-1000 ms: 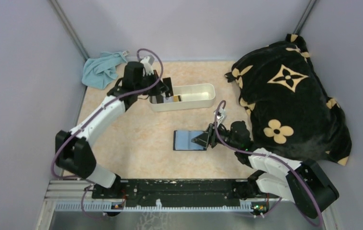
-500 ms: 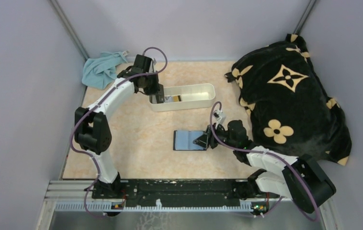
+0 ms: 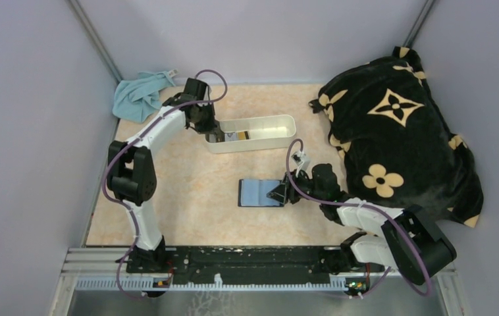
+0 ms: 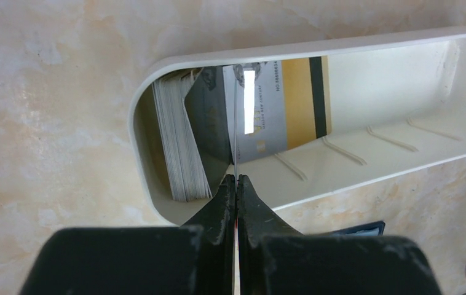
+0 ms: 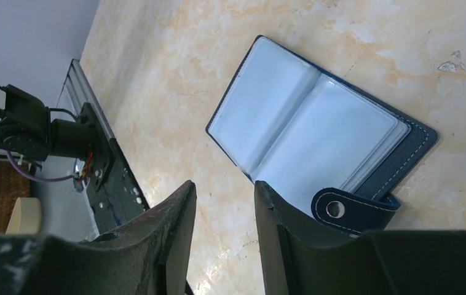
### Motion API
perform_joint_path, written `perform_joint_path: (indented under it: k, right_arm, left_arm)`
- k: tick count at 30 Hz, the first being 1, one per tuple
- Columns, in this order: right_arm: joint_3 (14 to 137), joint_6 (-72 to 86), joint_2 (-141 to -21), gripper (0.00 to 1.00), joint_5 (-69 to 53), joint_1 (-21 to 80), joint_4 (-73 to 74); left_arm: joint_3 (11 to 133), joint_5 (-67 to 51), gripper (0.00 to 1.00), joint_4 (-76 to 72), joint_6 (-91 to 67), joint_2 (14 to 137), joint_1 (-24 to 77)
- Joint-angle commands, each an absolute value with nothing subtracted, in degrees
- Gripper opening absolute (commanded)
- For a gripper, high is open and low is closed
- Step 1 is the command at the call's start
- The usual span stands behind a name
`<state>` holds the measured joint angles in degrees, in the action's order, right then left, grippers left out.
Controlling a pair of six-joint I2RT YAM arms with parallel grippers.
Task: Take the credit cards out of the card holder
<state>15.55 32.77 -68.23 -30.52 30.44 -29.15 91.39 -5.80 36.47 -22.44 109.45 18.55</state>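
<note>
The card holder (image 3: pixel 259 193) lies open on the table, its pale blue sleeves (image 5: pixel 304 126) up and its snap tab (image 5: pixel 353 209) at its right edge. My right gripper (image 3: pixel 280 193) stands open at that edge, nothing between its fingers (image 5: pixel 224 184); one fingertip overlaps the holder's edge. My left gripper (image 3: pixel 215 135) is over the left end of the white tray (image 3: pixel 288 122), shut (image 4: pixel 235 179) on a thin credit card (image 4: pixel 235 123) seen edge-on. More credit cards lie in the tray: a leaning stack (image 4: pixel 181 141) and a grey and gold one (image 4: pixel 280 104).
A blue cloth (image 3: pixel 140 94) lies at the back left corner. A black blanket with gold flowers (image 3: pixel 398 138) fills the right side, close behind my right arm. Grey walls close in the table, and a metal rail (image 3: pixel 247 260) runs along the near edge.
My left arm has folded back and its gripper has come down over the tray's left end, still holding the card. My right gripper and the card holder have hardly moved.
</note>
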Motion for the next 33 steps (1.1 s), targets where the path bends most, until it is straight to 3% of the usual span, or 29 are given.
perform_joint_path:
  k: [1, 9, 14, 21, 28, 33]
  right_arm:
    - [18.4, 31.4, -68.3, 0.40, -30.9, 29.7, -31.8]
    - [18.4, 30.9, -68.7, 0.40, -30.8, 29.3, -31.6]
    - [18.4, 30.7, -69.3, 0.40, -30.9, 29.0, -31.9]
    - [18.5, 30.6, -70.3, 0.40, -31.3, 28.8, -32.6]
    - [18.6, 30.7, -70.7, 0.39, -31.3, 28.7, -32.8]
    - [18.7, 30.7, -71.6, 0.39, -31.5, 28.7, -33.3]
  left_arm:
    - [92.5, -5.4, 0.00, 37.2, -21.7, 111.6, 17.5]
    - [92.1, -5.1, 0.00, 36.4, -21.8, 113.6, 17.1]
    - [92.2, -6.0, 0.13, 36.2, -21.9, 113.9, 17.1]
    - [92.1, -6.4, 0.21, 35.2, -22.3, 112.9, 17.1]
    - [92.0, -5.1, 0.20, 34.7, -22.2, 110.3, 17.0]
    - [89.5, -4.2, 0.07, 31.3, -22.7, 106.8, 17.1]
